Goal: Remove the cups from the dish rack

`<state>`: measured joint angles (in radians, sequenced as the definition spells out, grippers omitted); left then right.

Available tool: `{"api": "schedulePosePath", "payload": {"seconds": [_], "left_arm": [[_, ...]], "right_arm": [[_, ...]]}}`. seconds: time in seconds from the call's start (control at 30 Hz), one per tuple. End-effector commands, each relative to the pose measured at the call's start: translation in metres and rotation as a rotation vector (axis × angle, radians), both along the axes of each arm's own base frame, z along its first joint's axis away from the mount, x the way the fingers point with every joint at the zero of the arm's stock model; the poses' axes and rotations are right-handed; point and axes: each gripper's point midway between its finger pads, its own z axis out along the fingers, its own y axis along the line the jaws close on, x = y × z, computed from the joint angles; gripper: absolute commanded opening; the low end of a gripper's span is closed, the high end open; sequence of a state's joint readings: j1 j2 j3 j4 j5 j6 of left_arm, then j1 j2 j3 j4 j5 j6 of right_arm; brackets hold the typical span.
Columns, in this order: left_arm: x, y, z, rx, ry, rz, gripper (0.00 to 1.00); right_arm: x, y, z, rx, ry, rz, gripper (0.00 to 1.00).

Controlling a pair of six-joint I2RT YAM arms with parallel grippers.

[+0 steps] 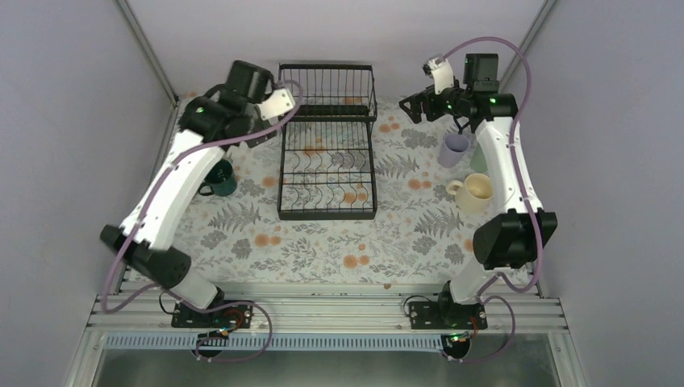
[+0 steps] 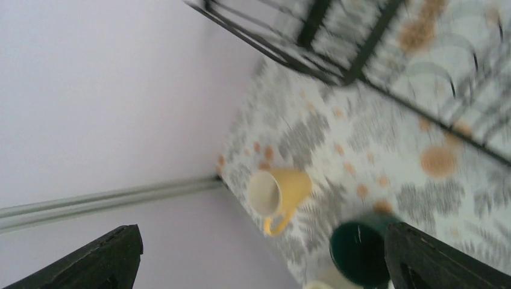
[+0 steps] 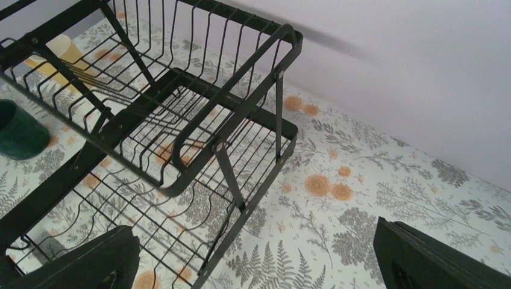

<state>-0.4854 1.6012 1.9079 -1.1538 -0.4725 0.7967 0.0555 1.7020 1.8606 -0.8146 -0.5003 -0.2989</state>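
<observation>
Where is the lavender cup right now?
Top view: the lavender cup stands on the table right of the rack, beside the right arm, just beyond the cream cup.

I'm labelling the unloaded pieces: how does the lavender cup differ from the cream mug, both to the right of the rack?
Colour: the lavender cup is pale purple, while the cream mug is off-white.
Handle: the cream mug shows a handle pointing toward the dish rack. No handle is visible on the lavender cup.
Place: the lavender cup stands farther from the arm bases than the cream mug.
Shared: both stand mouth up on the table, outside the rack.
</observation>
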Motion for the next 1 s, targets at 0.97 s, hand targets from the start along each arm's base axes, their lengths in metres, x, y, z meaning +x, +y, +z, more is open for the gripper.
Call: {"api": "schedulePosePath", "payload": {"seconds": [0.97], "left_arm": [[-0.12, 0.07, -0.012, -0.86, -0.513, 0.199, 1.0]], "right_arm": [[-0.197, -0.021, -0.033, -0.085, -0.268, -0.006, 1.0]]}}
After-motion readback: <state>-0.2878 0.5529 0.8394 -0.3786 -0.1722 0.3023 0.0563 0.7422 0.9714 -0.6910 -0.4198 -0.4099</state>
